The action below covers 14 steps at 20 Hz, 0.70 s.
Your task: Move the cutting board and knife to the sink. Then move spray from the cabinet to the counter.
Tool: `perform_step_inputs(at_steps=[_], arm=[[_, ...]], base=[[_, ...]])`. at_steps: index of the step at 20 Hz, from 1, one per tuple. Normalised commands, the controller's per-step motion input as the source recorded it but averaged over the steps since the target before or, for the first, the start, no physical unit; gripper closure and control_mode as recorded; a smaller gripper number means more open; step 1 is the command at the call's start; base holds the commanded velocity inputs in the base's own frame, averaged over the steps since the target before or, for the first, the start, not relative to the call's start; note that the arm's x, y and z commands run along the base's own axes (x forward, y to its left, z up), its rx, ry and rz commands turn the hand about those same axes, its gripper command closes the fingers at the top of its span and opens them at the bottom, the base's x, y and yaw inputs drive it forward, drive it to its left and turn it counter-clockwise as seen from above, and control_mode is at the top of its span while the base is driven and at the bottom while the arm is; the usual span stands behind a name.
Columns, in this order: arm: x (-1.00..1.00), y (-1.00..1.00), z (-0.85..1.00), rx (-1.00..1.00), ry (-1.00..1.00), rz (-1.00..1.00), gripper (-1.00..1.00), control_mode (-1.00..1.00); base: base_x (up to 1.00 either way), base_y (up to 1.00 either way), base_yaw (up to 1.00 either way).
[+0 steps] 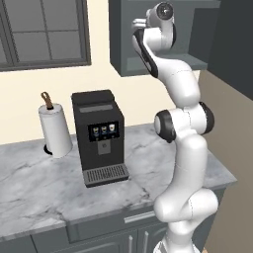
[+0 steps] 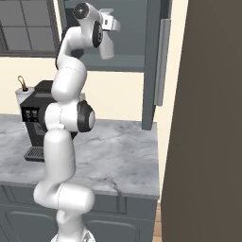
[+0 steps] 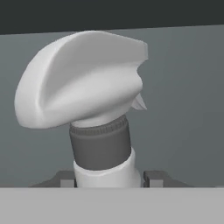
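While the spray [image 3: 87, 109] stood upright on the cabinet [image 1: 129, 64] shelf, close before the hand camera, its pale trigger head and dark collar rose between the two finger tips of the gripper [image 3: 109, 178]. The tips sat just beside the bottle's neck on either side, the jaws partly closed around it; whether they pressed on it or only bracketed it, I could not tell.

Judged from this, the work was in its second half. No cutting board, knife or sink lay in sight, so that first part could not be checked from here. The bottle was not yet lifted off the shelf, and the carry down to the counter [image 1: 148, 173] was left to do.

Below the open cabinet, the grey-white marble counter ran along a cream wall. A black coffee machine [image 1: 99, 136] stood toward its back edge, with a paper towel roll [image 1: 55, 129] on a stand just beside it, nearer the window [image 1: 44, 32]. The stretch toward the counter's right-hand end lay bare. Dark grey base cabinets [image 2: 127, 222] sat under the counter, and a tall brown panel [image 2: 208, 118] closed the right side.
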Motion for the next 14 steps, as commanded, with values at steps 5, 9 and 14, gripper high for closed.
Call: perform_step_inputs(at_steps=[5,9,14], arm=[[0.0,0.0,0.0,0.0,0.0,0.0,1.0,-1.0],[0.0,0.0,0.0,0.0,-0.02,0.0,1.0,-1.0],[-0.04,0.0,0.02,0.0,-0.11,0.0,1.0,-1.0]], base=[[0.0,0.0,0.0],[0.0,0.0,0.0],[0.0,0.0,0.0]])
